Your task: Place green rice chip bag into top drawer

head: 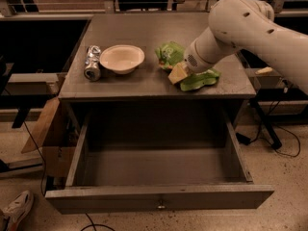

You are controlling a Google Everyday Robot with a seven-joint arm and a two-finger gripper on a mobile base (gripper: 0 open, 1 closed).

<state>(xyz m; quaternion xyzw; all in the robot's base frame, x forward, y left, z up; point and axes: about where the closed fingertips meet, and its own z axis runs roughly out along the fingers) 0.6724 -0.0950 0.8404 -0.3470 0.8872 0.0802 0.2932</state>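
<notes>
The green rice chip bag (169,53) lies crumpled on the cabinet top, right of centre; part of it (200,80) sticks out under my arm. My gripper (177,73) is down on the bag's front side, its tan tip against the green foil, and my white arm (240,28) comes in from the upper right and hides the bag's middle. The top drawer (159,198) is pulled fully open below the cabinet top, with nothing inside; its knob (160,207) is on the front panel.
A white bowl (121,57) and a crushed silver can (92,62) sit on the left of the cabinet top (130,30). A cardboard box (45,138) stands left of the drawer. A shoe (17,210) and cables lie on the floor.
</notes>
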